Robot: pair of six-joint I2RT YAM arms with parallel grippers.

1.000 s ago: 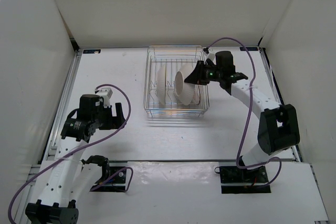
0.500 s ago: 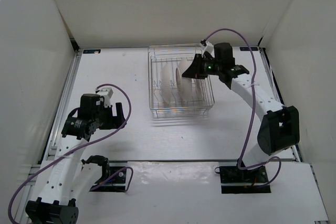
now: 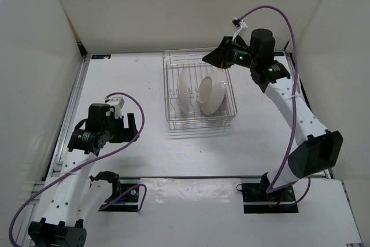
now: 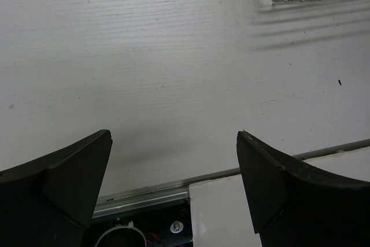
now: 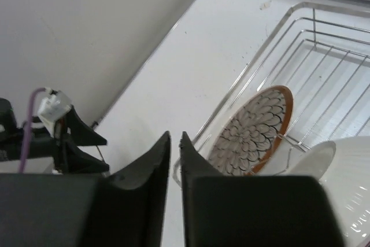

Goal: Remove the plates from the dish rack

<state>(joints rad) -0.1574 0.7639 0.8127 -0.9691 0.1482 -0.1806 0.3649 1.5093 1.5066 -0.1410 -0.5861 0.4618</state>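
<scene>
Dishes (image 3: 185, 89): a plate and a bowl, both in the dish rack (image 3: 199, 122), right one (image 3: 211, 95) tilted hard. Your right pincer (image 5: 174, 140) is pressed together, empty, above the rack's far edge. Left pincer (image 4: 173, 137) is spread over the counter (image 3: 173, 154). Risk: a glancing approach could topple the tilted bowl.

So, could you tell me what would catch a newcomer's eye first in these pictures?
The silver wire dish rack at the far middle of the table draws the eye, holding two dishes on edge: an orange-brown petal-patterned plate and a white bowl leaning beside it. The right gripper hangs shut and empty above the rack's far edge; the left gripper is open at the near left.
</scene>
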